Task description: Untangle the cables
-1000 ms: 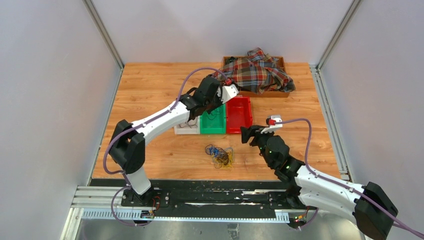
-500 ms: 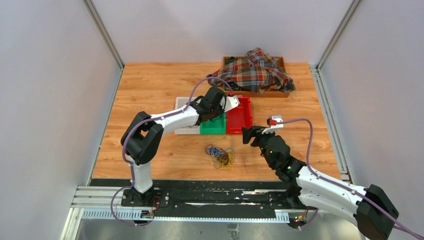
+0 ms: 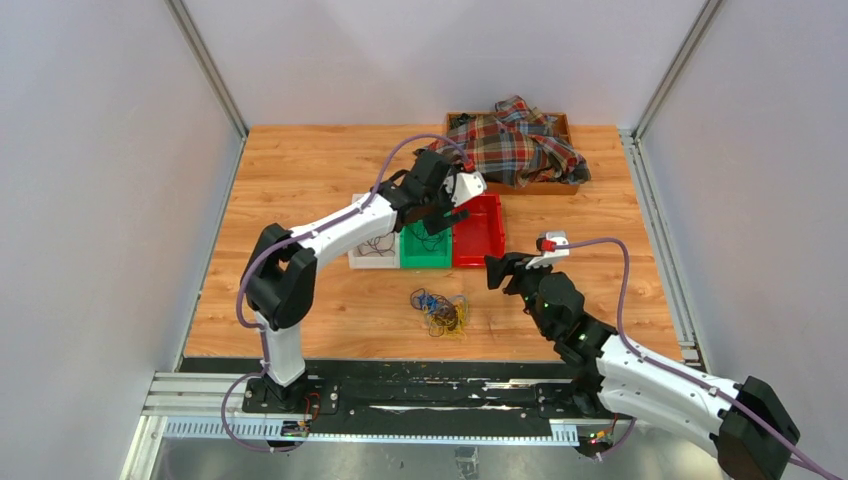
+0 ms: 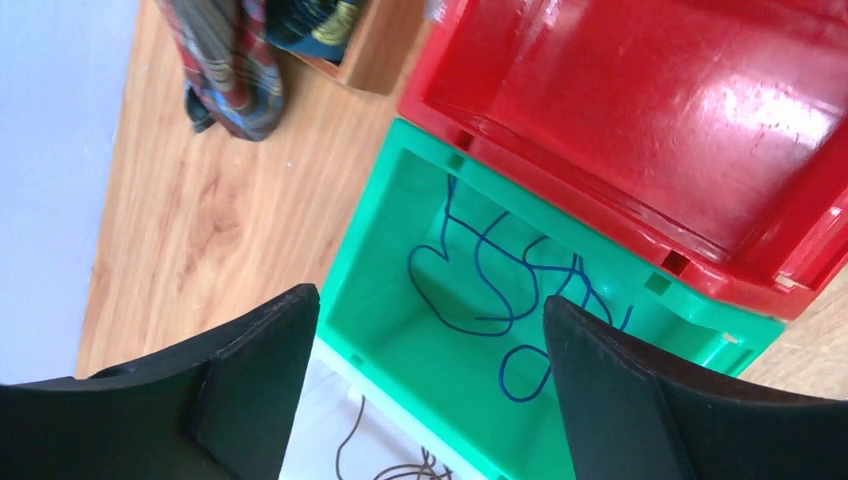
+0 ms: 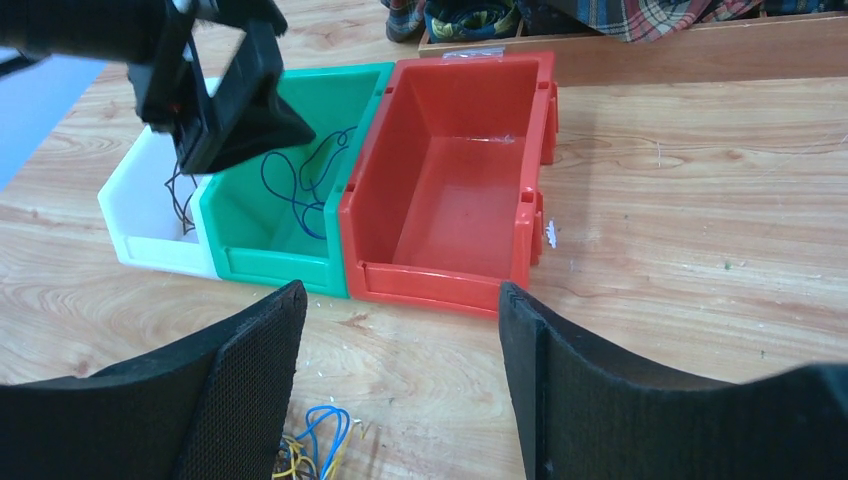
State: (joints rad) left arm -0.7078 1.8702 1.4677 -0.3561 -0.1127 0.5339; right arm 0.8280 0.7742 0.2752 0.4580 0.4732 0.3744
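A tangle of blue, yellow and dark cables [image 3: 440, 312] lies on the wooden table in front of the bins, and its edge [image 5: 310, 447] shows by my right gripper's left finger. One blue cable [image 4: 490, 298] lies loose in the green bin [image 4: 370, 300]. A dark cable [image 4: 400, 462] lies in the white bin [image 5: 140, 235]. My left gripper [image 3: 447, 212] hangs open above the green bin, holding nothing. My right gripper [image 3: 492, 270] is open and empty, low over the table right of the tangle, facing the bins.
A red bin [image 3: 478, 230] stands right of the green one, with nothing seen inside. A wooden tray with a plaid cloth [image 3: 515, 145] heaped on it sits at the back right. Grey walls close in both sides.
My left gripper has opened above the green bin and come down a little. The right arm has barely moved.
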